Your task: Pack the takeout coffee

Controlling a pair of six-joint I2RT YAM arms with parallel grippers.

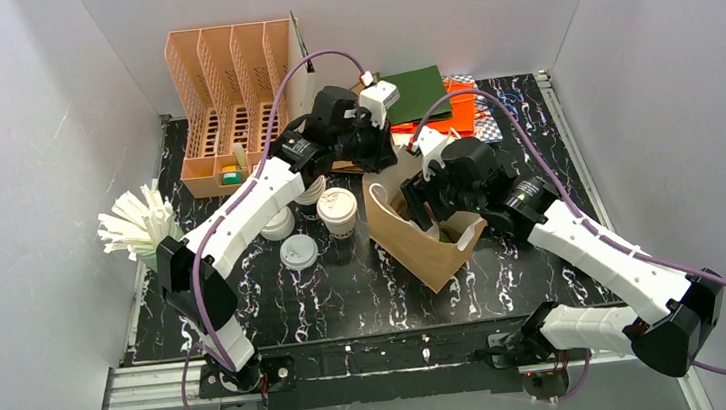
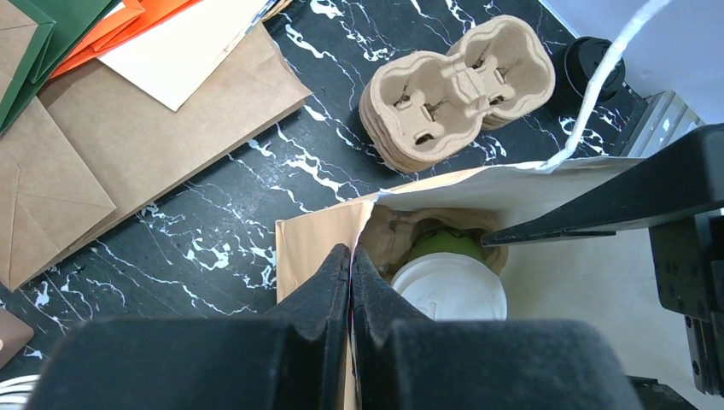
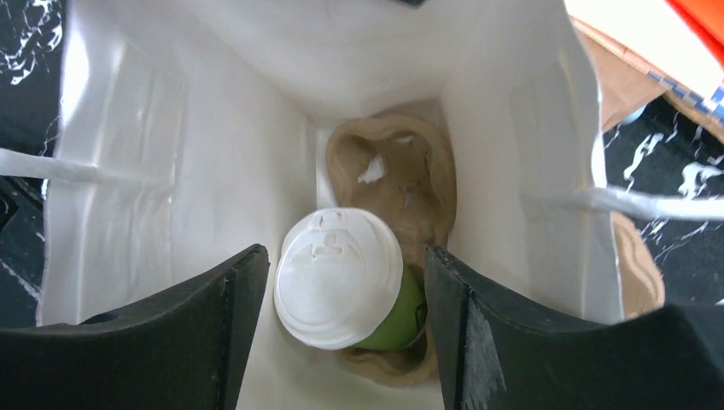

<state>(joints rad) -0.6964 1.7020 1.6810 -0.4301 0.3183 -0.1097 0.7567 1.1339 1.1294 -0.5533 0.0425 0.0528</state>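
The green-walled takeout coffee (image 3: 391, 331), under a smooth round white plastic lid (image 3: 337, 278), sits in a rough moulded-pulp carrier (image 3: 410, 179) on the floor of a white-lined kraft bag (image 3: 154, 171). The right gripper (image 3: 346, 265) stands spread either side of the lid, apart from it; the left gripper (image 2: 351, 260) is clenched on the bag's rim. The lid's embossing is unreadable.

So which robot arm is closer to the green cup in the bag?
Right. The right pincer is open down inside the bag, one finger on each side of the green cup. The left pincer is shut on the bag's edge, higher up.
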